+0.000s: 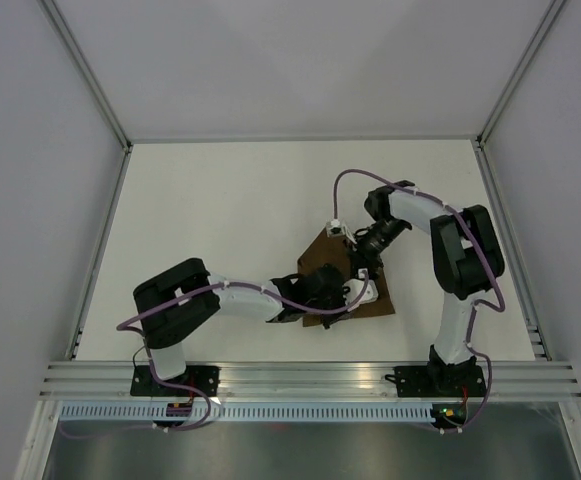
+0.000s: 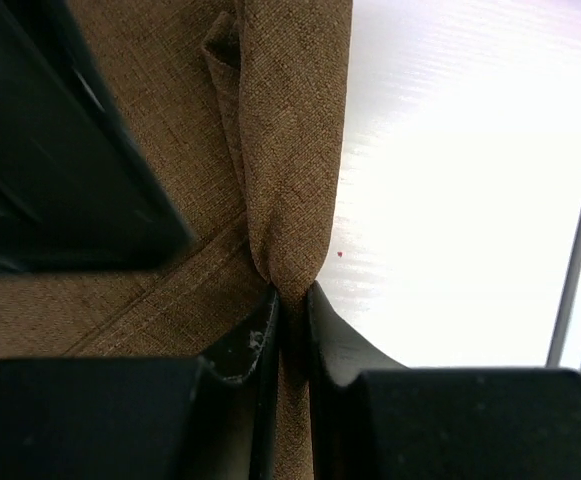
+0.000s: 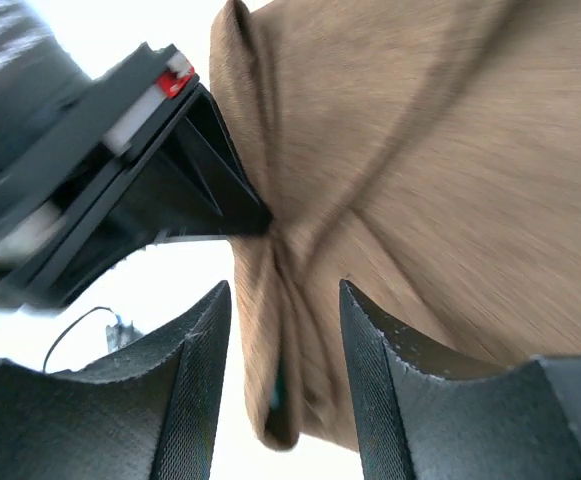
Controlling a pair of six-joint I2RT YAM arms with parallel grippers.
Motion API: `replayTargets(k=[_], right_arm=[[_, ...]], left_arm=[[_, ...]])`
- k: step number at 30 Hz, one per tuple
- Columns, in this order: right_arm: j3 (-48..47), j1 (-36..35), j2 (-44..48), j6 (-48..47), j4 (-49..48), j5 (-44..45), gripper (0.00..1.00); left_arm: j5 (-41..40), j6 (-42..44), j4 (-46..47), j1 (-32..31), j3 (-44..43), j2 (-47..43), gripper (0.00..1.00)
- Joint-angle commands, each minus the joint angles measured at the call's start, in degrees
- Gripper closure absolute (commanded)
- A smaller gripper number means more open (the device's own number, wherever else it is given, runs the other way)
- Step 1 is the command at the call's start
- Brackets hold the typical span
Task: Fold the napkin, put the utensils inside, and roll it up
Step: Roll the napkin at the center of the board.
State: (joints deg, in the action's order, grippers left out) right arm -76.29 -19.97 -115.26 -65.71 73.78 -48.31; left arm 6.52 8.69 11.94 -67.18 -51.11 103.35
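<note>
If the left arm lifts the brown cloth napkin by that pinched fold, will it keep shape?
Probably floppy: the brown woven cloth napkin bunches into a soft ridge where the left gripper pinches it. Likely light, as a narrow pinch gathers it. Coarse weave should resist slipping.

Table (image 1: 230, 200): the far half and left side are bare white, with wide room to pass. Walls (image 1: 30, 200) close the left, right and far sides; a rail (image 1: 310, 378) runs along the near edge. Crowding at centre-right, where both grippers meet over the napkin (image 1: 378, 303). Left arm (image 1: 240, 295) lies low across the near table from base to napkin, barring the near-left approach. Right arm (image 1: 460, 250) arches near the right wall, leaving a narrow strip beside it. Cable (image 1: 336, 195) loops above the napkin's far corner. Left gripper (image 2: 292, 305) pinches a raised fold. Right gripper (image 3: 282, 350) straddles the same fold, jaws apart, with slim gaps either side and the left gripper just ahead.
</note>
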Motion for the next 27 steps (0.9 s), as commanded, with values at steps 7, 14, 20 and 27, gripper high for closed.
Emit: replayTargets(k=[7, 14, 20, 27], right_arm=[[6.7, 12.6, 19.3, 3.5, -14.7, -6.5, 0.46], [24.9, 14.0, 37.2, 4.7, -30.6, -0.5, 0.43], [33.9, 9.8, 46.0, 3.7, -35.9, 5.7, 0.37], [44.4, -9.5, 48.4, 12.8, -51.3, 19.7, 0.34]], left_arm=[[23.8, -7.3, -15.6, 8.4, -7.3, 7.5, 0.98], [35.0, -11.8, -20.0, 13.5, -12.4, 13.5, 0.98], [40.1, -13.7, -23.8, 15.4, -16.7, 19.0, 0.98], [43.9, -15.6, -23.9, 17.3, -18.7, 22.5, 0.98]])
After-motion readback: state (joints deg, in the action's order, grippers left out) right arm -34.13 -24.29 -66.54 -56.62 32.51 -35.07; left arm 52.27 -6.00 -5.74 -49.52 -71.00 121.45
